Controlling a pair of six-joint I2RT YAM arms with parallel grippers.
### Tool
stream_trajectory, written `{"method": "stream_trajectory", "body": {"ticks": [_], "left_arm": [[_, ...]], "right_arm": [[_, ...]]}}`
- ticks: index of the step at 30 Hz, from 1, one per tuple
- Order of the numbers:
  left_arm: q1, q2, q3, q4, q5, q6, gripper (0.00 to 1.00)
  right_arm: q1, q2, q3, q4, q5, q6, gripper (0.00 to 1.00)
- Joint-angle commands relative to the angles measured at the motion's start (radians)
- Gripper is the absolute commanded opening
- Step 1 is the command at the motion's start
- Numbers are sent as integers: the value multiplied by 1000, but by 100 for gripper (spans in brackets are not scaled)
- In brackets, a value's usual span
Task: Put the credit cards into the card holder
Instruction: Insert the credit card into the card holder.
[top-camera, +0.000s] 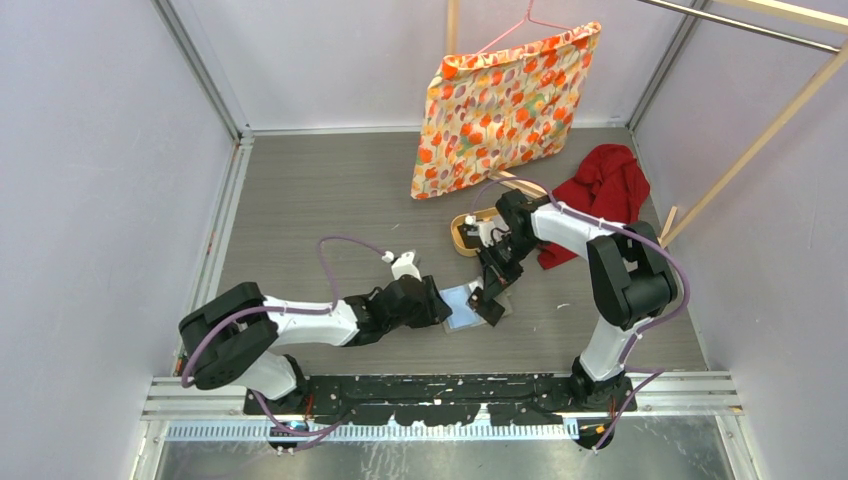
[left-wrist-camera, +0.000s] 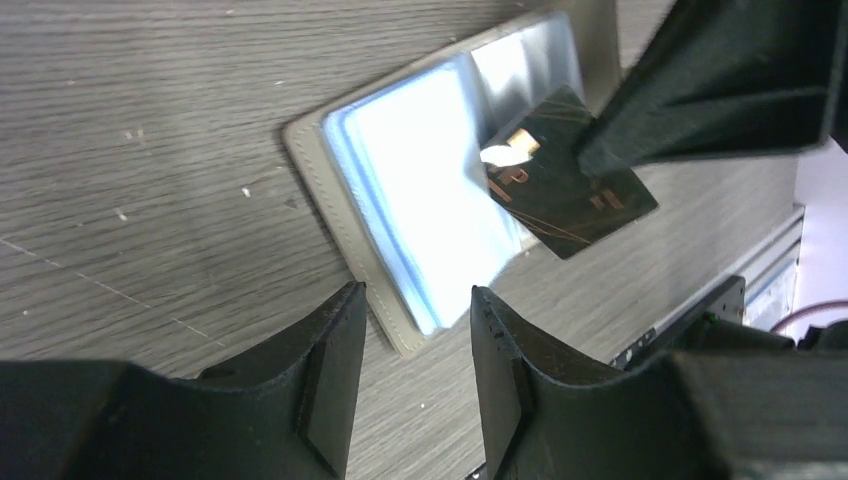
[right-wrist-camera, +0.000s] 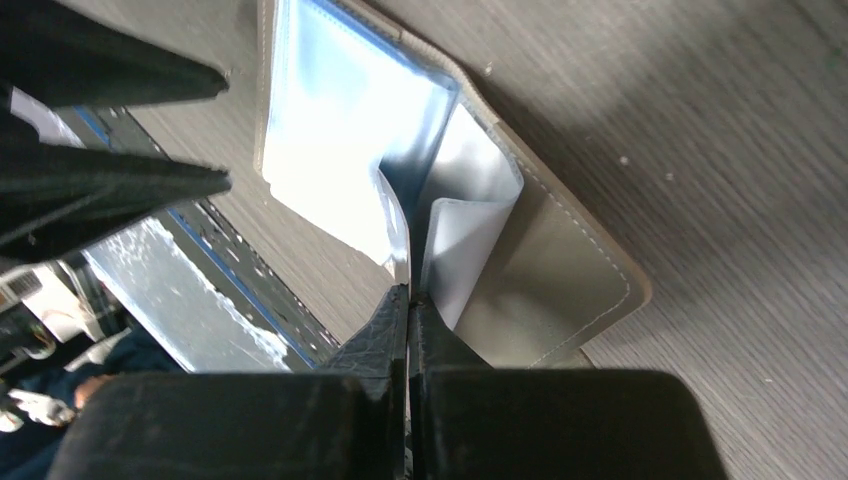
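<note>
The card holder (left-wrist-camera: 400, 190) lies open on the grey table, olive cover down and pale blue plastic pockets up; in the top view the card holder (top-camera: 462, 310) sits between the two arms. My right gripper (right-wrist-camera: 410, 297) is shut on a black credit card (left-wrist-camera: 570, 200) with gold print, whose far corner sits among the pocket sleeves (right-wrist-camera: 455, 225). From the right wrist the card shows only edge-on. My left gripper (left-wrist-camera: 415, 315) stands open just short of the holder's near corner, with nothing between its fingers (left-wrist-camera: 340, 350). Another dark card is visible in the oval tray.
An oval tan wooden tray (top-camera: 463, 238) lies behind the right gripper (top-camera: 488, 298). A red cloth (top-camera: 608, 188) is at the back right and a floral bag (top-camera: 505, 105) hangs on a hanger at the back. The metal rail (top-camera: 450, 385) runs along the table's near edge.
</note>
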Motion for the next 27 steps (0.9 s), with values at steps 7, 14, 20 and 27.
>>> {"method": "stream_trajectory", "body": {"ticks": [7,14,20,27], "left_arm": [[9,-5,15,66,48,135,45],[26,54,-14,226,21,116,44],[26,63,-14,282,-4,143,41],[26,132,-25,320,-13,119,34]], "right_arm": [[-11,-33,-36,172,51,261,1],[-33,-45,-70,235,76,340,2],[-35,-55,-85,257,80,367,1],[-34,-76,-123,305,84,412,1]]}}
